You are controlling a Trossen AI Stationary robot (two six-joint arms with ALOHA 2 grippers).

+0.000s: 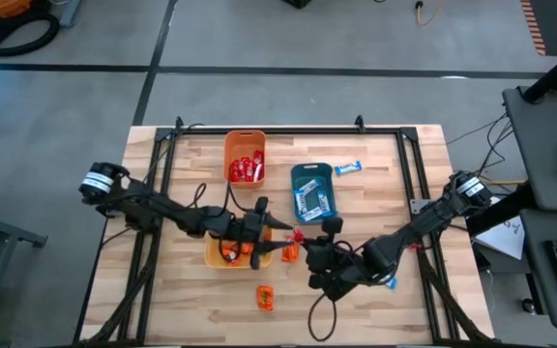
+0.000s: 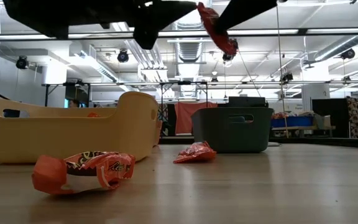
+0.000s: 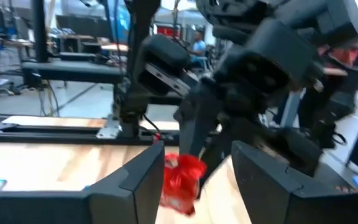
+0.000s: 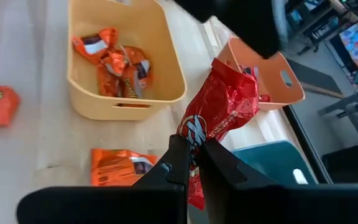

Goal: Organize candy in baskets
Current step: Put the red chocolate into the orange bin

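Here, red candy (image 4: 219, 115) clenched in right end effector (image 4: 194, 158), left end effector (image 3: 194, 186) spread around it

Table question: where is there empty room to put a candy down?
Bare wood lies along the table edge beyond the blue basket, and in the corner left of the orange basket. It is crowded mid-table, where both grippers meet by the yellow basket over loose orange candies.
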